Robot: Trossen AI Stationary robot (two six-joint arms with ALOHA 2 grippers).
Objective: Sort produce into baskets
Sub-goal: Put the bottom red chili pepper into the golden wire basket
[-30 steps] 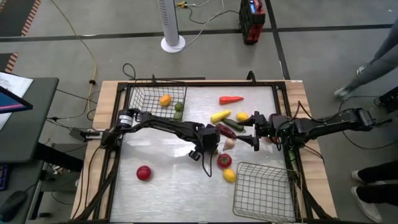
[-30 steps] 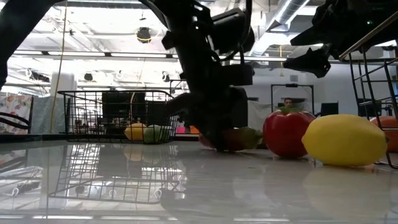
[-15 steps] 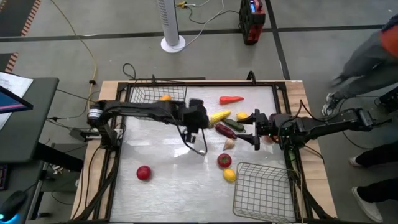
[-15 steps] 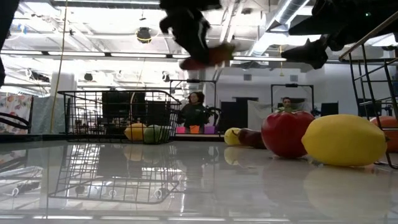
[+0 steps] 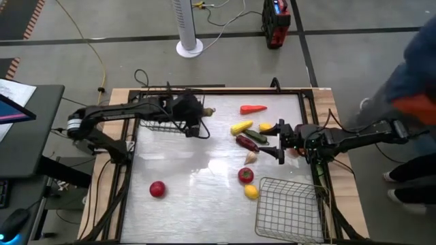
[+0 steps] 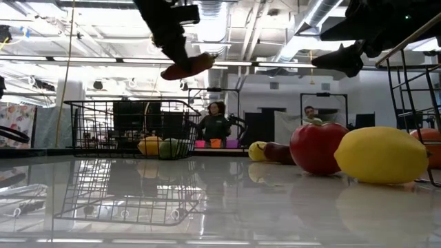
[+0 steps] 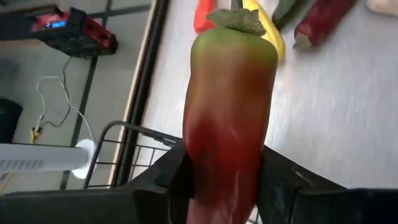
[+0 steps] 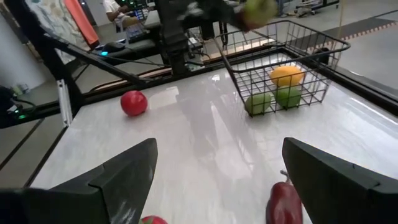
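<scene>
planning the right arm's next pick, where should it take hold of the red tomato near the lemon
Grip the round red toy tomato across its widest middle, coming straight down from above. It sits upright on the white table with its green stem on top, and the yellow lemon lies close beside it, so place the fingers on the sides away from the lemon.

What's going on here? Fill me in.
The left gripper holds a red-green pepper over the far basket, which already has an orange fruit and two green ones. The right gripper hovers open by the loose produce. The near basket looks empty.
</scene>
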